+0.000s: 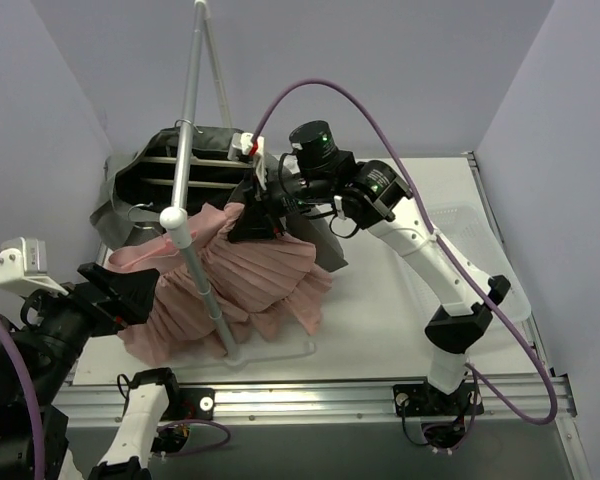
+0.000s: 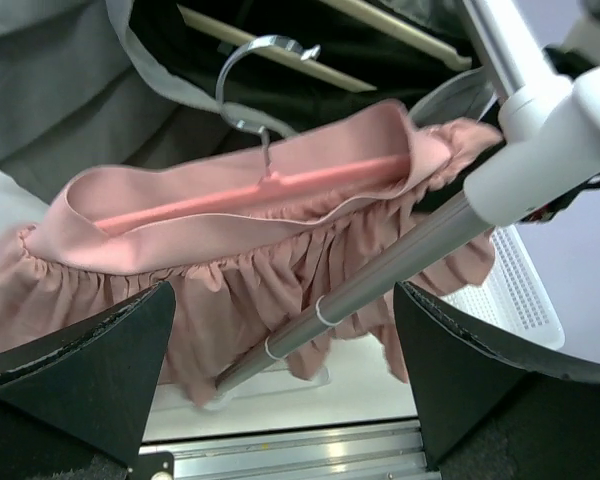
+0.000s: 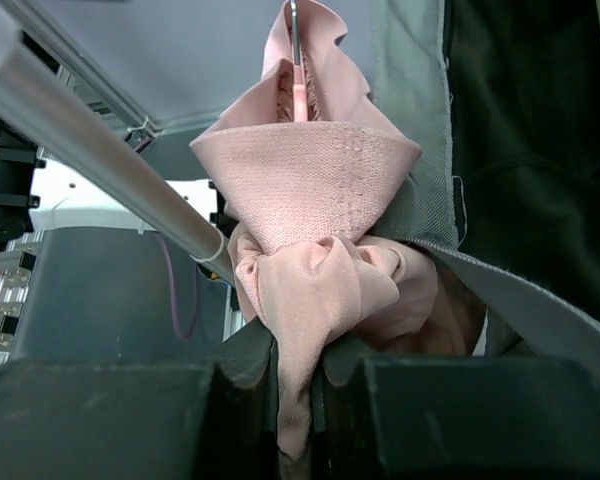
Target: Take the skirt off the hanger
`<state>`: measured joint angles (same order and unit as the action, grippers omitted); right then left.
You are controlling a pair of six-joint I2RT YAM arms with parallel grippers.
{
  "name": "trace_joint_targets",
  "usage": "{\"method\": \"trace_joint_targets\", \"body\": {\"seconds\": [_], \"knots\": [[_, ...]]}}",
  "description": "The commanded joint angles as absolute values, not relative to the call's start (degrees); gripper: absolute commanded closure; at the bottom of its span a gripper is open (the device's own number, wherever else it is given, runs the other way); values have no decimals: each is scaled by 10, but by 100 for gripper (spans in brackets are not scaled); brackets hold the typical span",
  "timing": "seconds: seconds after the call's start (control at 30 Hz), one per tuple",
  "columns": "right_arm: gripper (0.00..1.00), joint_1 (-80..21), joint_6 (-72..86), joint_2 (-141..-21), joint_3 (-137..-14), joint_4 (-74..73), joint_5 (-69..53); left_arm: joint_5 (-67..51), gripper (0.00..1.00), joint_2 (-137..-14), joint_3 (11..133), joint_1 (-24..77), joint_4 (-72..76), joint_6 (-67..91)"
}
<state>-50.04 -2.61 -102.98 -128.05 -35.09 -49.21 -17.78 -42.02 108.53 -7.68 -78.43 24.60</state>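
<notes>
The pink pleated skirt (image 1: 250,280) hangs from a pink hanger (image 2: 260,190) whose metal hook (image 2: 255,60) is off the rack rail. Its waistband (image 2: 180,235) is still stretched over the hanger bar. My right gripper (image 1: 252,222) is shut on a bunch of skirt fabric (image 3: 310,300) just under the waistband's right end, and the hanger's end (image 3: 298,95) stands above it in the right wrist view. My left gripper (image 1: 130,295) is open and empty at the skirt's left side, with its jaws wide apart near the waistband.
The silver rack pole (image 1: 192,130) slants across the skirt down to a base (image 1: 270,352) on the table. A dark grey cloth bag with wooden rods (image 1: 180,175) lies behind the skirt. A white perforated tray (image 2: 510,290) lies to the right.
</notes>
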Motion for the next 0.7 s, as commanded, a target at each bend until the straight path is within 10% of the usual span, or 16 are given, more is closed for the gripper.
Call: {"method": "trace_joint_targets", "body": {"seconds": [0.0,0.33,0.67], "knots": [[100,-505,-7,-1027,-1300,-304,-482,-143,0,-451,1124,-82,-940,255],[100,-503,27,-974,-1145,-235,-439,-56,0,-482,1117,-82,-926,306],[100,-486,92,-951,-1102,-157,-498,-104,25,-526,1048,-82,-876,358]]}}
